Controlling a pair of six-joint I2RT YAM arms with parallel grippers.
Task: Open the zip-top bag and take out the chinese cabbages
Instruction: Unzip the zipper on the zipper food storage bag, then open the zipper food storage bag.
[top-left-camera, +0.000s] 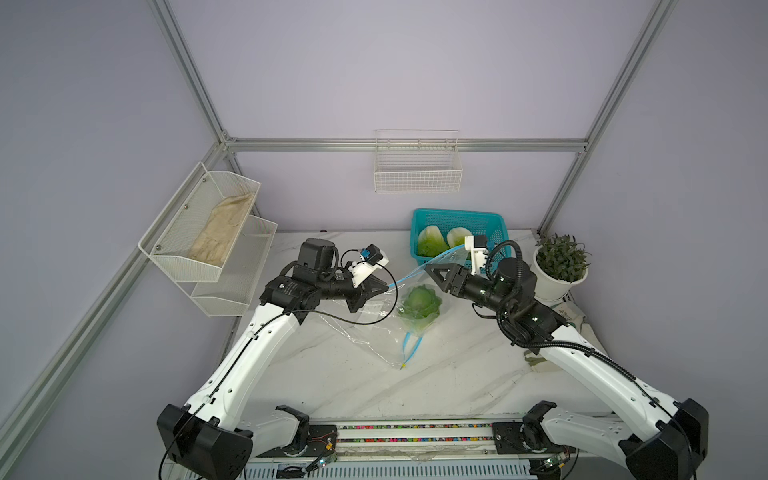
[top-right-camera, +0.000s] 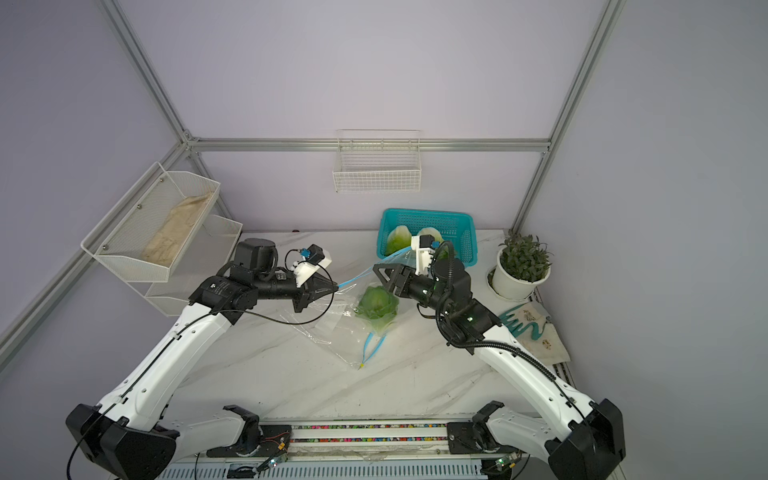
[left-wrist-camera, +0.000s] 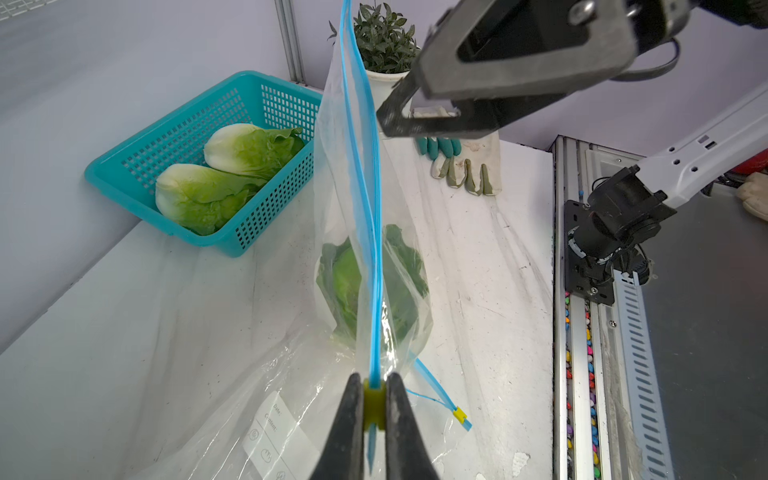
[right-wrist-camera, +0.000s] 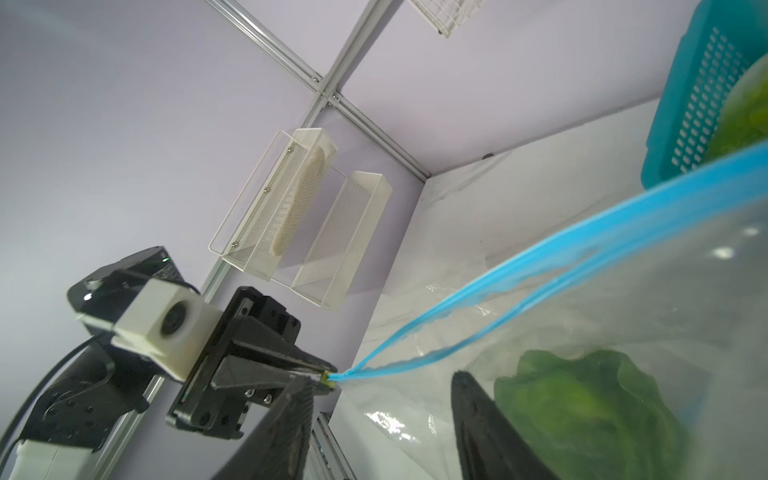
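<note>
**One round cabbage (top-left-camera: 419, 305) in the bag (left-wrist-camera: 332, 174), two more in the basket (top-left-camera: 457, 213)**

At the left, the left gripper (top-left-camera: 385, 286) is pressed together on the yellow slider (left-wrist-camera: 374, 403) at one end of the blue zip (left-wrist-camera: 377, 216), holding that end up off the counter (top-left-camera: 457, 374). The zip's long axis runs from there to the right and far, toward the basket. In the right wrist view its two strips part just beyond the slider, so the mouth looks open.

Under the zip, the round cabbage rests on the counter inside the film. It lies right of the left gripper, and just on the near side of and below the right gripper (top-left-camera: 430, 272). That gripper's jaws are spread with nothing between them. The right arm is the nearer one, and I judge that a reach down through the mouth would suit it.

At the far right, the long cabbages (top-left-camera: 431, 245) lie side by side in the basket.

A white label (left-wrist-camera: 270, 432) on the film reads "Date:" and "Content:". No brand can be made out.
</note>
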